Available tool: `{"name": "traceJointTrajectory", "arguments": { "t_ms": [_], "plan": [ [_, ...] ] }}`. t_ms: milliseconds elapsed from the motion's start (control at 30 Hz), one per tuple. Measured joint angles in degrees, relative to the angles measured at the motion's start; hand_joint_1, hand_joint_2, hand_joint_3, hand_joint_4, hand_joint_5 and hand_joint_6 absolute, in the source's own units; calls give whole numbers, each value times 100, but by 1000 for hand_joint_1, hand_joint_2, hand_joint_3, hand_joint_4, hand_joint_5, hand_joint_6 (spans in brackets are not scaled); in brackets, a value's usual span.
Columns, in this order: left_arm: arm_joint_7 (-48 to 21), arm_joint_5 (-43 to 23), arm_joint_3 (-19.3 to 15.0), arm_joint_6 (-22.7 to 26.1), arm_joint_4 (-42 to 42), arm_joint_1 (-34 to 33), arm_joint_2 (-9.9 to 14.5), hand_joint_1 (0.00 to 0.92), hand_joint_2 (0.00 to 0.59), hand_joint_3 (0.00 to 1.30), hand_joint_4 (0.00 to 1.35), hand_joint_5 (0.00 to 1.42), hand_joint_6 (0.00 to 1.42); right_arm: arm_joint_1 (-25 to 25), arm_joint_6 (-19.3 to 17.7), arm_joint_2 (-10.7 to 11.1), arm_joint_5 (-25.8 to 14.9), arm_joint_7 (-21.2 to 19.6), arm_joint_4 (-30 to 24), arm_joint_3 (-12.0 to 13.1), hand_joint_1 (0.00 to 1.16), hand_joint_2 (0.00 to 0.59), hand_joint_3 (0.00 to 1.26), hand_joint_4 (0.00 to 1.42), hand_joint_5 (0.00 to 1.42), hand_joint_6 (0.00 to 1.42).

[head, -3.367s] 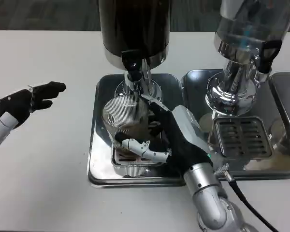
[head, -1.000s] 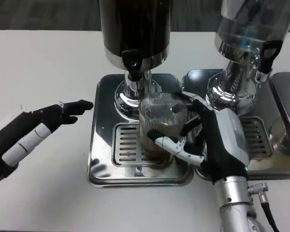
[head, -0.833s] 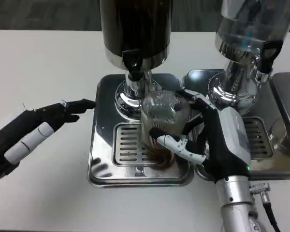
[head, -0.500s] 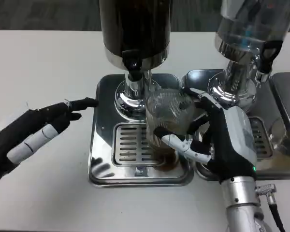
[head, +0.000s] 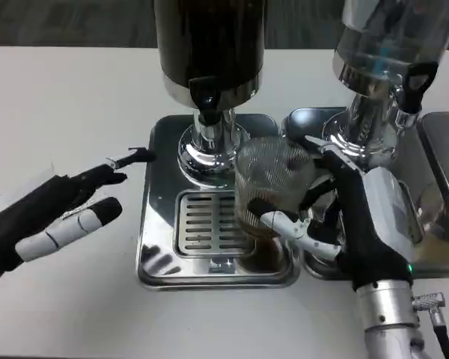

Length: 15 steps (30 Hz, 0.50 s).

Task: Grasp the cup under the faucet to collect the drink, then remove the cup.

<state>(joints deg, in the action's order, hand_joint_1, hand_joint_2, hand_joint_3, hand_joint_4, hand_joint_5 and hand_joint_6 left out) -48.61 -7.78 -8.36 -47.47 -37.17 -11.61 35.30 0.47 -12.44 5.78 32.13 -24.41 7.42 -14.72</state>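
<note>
Cup (head: 273,187) gripped by right robot hand (head: 359,217) beside faucet (head: 206,112); left robot hand (head: 67,213) released.

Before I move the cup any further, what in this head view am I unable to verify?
- How full the ribbed clear plastic cup is: the right hand's fingers cover its lower part.
- The dark drink dispenser's top and level: cut off by the upper edge.
- Any drip at its black faucet: too small to tell.
- The right-hand steel drip tray: cut off at the right edge, partly behind the hand.
</note>
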Motion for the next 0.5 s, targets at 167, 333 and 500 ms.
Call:
{"name": "traceJointTrajectory", "arguments": {
  "t_ms": [167, 333, 500],
  "plan": [
    [67, 180, 64, -429, 54, 10, 199, 0, 154, 20, 0, 0, 27, 179, 0, 53, -2, 112, -184, 30, 758, 251, 468, 610, 815, 1199],
    [153, 201, 90, -688, 89, 99, 313, 0, 151, 19, 0, 0, 25, 367, -1, 104, -11, 333, -568, 30, 759, 251, 474, 618, 816, 1199],
    [217, 356, 174, -853, 166, 243, 418, 0, 148, 4, 0, 0, 25, 542, 0, 129, -3, 440, -873, 38, 759, 251, 480, 619, 816, 1208]
  ]
}}
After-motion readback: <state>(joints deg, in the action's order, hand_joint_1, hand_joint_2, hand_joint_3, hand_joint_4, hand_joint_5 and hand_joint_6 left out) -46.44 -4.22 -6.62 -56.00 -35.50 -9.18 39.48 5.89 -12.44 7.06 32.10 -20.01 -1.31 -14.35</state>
